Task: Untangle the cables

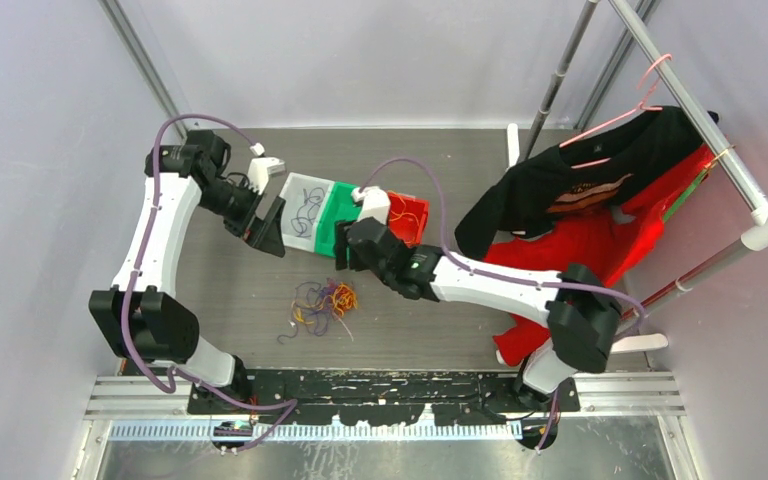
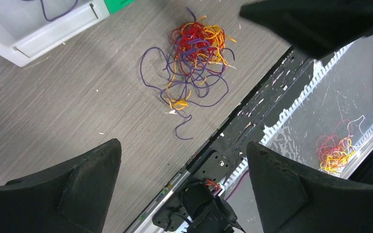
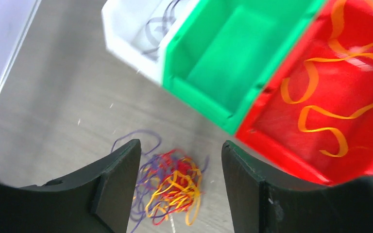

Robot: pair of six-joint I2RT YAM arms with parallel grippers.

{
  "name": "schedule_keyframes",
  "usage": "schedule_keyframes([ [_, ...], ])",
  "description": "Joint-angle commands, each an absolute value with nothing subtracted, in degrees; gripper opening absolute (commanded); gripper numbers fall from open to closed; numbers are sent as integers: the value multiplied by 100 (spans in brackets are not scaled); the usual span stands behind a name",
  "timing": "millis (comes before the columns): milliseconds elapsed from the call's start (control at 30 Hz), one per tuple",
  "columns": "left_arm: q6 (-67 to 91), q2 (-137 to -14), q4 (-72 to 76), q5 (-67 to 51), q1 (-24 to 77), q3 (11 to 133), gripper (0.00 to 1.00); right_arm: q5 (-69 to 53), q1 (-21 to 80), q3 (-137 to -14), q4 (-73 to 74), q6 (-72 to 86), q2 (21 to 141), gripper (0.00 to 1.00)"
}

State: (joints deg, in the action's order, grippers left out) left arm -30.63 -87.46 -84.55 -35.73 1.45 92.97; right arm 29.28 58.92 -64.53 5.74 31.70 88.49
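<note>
Three bins: a white bin (image 3: 126, 34), a green bin (image 3: 233, 53) and a red bin (image 3: 272, 121) are sitting side by side at the far middle of the table (image 1: 220, 290).
Sorted: a purple strand (image 1: 307, 212) is lying in the white bin; an orange strand (image 3: 320, 116) is curling in the red bin; the green bin is showing nothing.
Remaining: the cables (image 1: 322, 300) are lying as a mixed purple, orange and red tangle on the table, near of the bins, with neither arm touching them.
Left gripper (image 2: 182, 145): hovering left of the white bin, jaws standing wide apart, gripping nothing.
Right gripper (image 3: 180, 145): hovering over the bins, jaws parted, empty.
Progress: judged early, with most of the separating waiting.
</note>
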Motion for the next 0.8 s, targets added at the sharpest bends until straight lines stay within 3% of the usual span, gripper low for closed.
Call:
schedule_keyframes([
  [0,-3253,-8485,-8456,-3620,114,9127,100,1316,5922,-6846,530,3105,9522,65],
  [133,-3306,-8348,-8480,-3638,114,9026,99,621,5962,-7160,722,3072,10139,60],
  [233,-3420,-8246,-8475,-3677,114,8886,98,580,5993,-7230,858,3109,10418,50],
  [367,-3746,-8145,-8267,-3844,125,8442,93,642,5994,-6854,584,3258,10230,37],
  [767,-3506,-8421,-6432,-3426,1323,6714,73,486,5993,-5698,-625,3490,9634,17],
])
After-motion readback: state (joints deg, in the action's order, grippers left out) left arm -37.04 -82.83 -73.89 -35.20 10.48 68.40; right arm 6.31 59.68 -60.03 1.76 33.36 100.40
